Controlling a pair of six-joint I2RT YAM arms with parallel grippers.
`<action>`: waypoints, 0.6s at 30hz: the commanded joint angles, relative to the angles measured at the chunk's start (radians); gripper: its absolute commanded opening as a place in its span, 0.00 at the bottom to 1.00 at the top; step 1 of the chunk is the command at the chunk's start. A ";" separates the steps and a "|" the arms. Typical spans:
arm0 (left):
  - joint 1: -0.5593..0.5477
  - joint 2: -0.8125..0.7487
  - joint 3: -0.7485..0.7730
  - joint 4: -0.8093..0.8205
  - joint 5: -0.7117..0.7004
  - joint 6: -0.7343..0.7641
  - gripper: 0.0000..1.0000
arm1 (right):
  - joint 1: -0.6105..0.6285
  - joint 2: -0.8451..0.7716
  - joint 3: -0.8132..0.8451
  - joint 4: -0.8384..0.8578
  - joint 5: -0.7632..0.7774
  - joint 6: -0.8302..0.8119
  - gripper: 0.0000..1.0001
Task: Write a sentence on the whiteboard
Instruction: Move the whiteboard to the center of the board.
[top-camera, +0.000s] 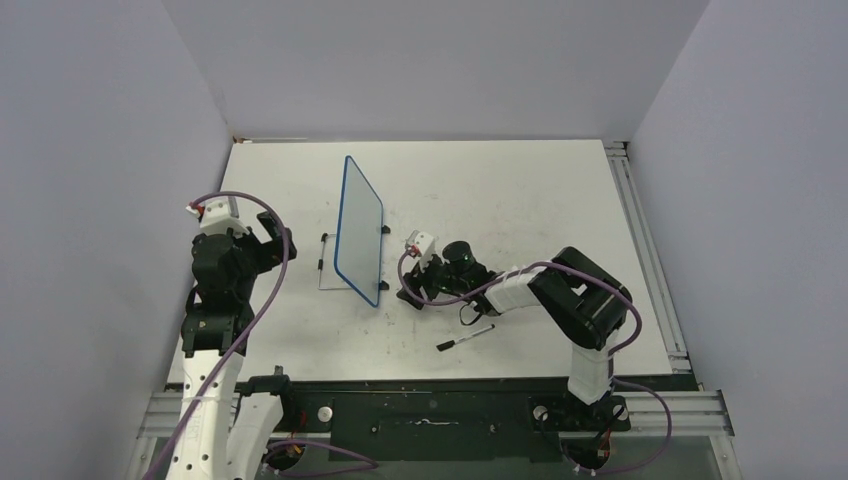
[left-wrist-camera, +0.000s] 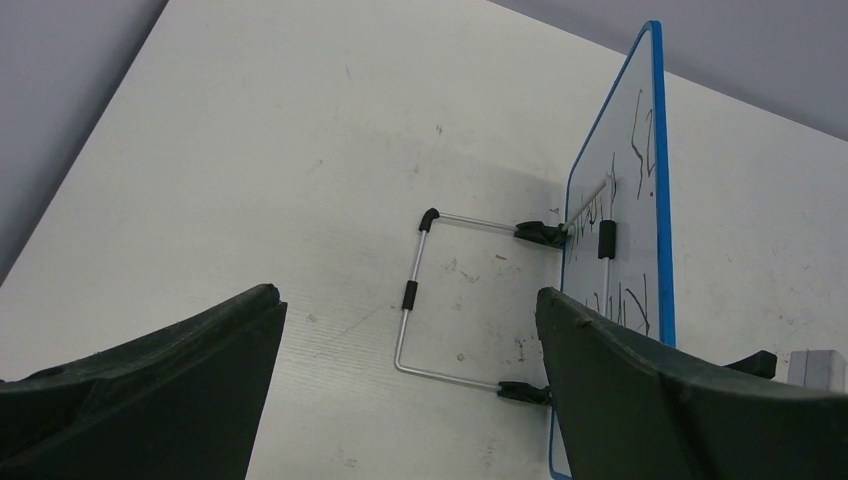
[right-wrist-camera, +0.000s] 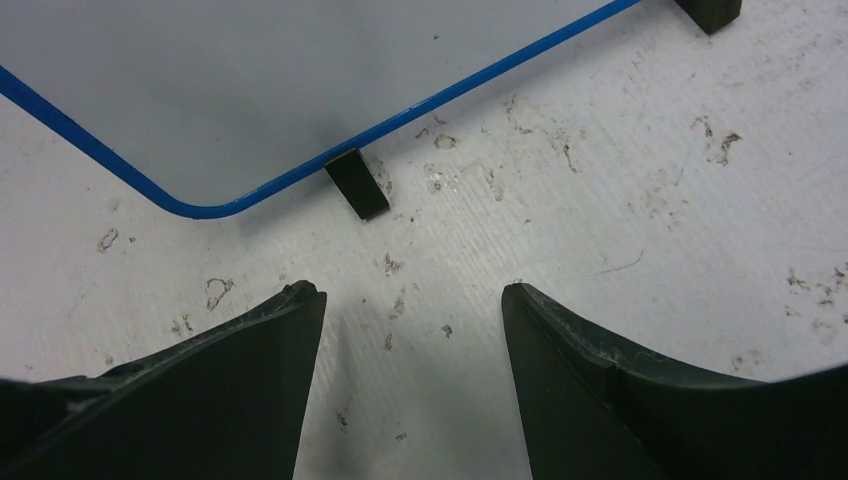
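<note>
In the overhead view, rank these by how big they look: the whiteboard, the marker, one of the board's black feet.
1. whiteboard, by far the largest
2. marker
3. black foot, clearly the smallest

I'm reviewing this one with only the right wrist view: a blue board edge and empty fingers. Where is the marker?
Observer: The marker lies on the table beside the right arm, unheld.
Operator: Anything written on the board?
Observer: Yes, the left wrist view shows black strokes on the whiteboard, unreadable.
Operator: And the left end effector?
Observer: Open and empty, on the wire stand side of the board.
</note>
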 joint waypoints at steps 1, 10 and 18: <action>0.011 0.009 0.007 0.025 0.022 0.015 0.96 | 0.011 0.034 0.007 0.190 -0.083 -0.058 0.65; 0.017 0.014 0.007 0.023 0.023 0.015 0.96 | 0.025 0.107 -0.007 0.331 -0.129 -0.103 0.61; 0.024 0.017 0.007 0.022 0.027 0.015 0.96 | 0.042 0.151 0.023 0.318 -0.145 -0.148 0.61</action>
